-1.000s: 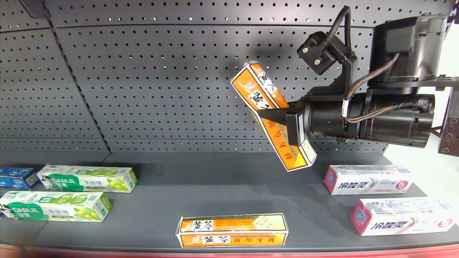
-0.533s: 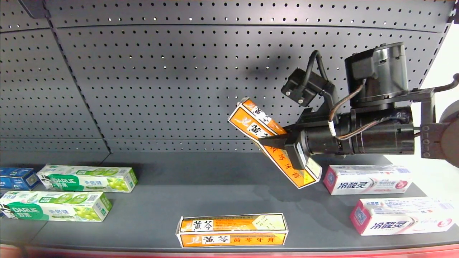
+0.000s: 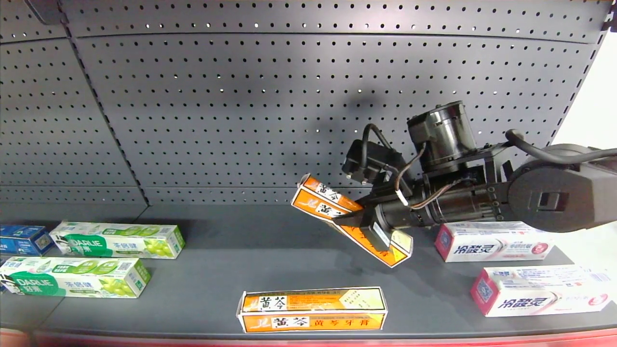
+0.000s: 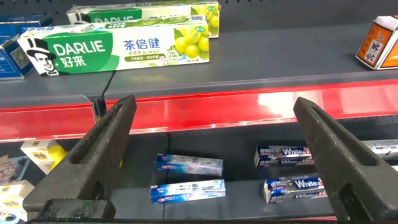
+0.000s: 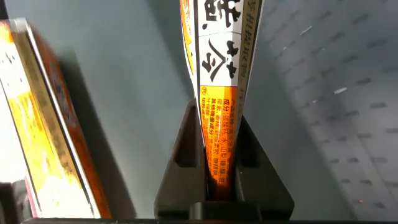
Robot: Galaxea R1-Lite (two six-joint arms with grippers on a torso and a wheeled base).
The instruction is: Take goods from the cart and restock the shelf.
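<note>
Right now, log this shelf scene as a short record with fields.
right claw: shut on held orange box, above the shelf, right of centre
held orange box: tilted, lower end close to the shelf; contact unclear
left claw: open, empty, facing the shelf's red front edge
flat orange box: lying at front centre
green boxes: two, lying at left
white-and-red boxes: two, lying at right

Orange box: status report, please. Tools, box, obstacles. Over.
Right tool shut on orange box, tilted, low end near shelf. Left tool open, before shelf edge. White box close beside low end.
</note>
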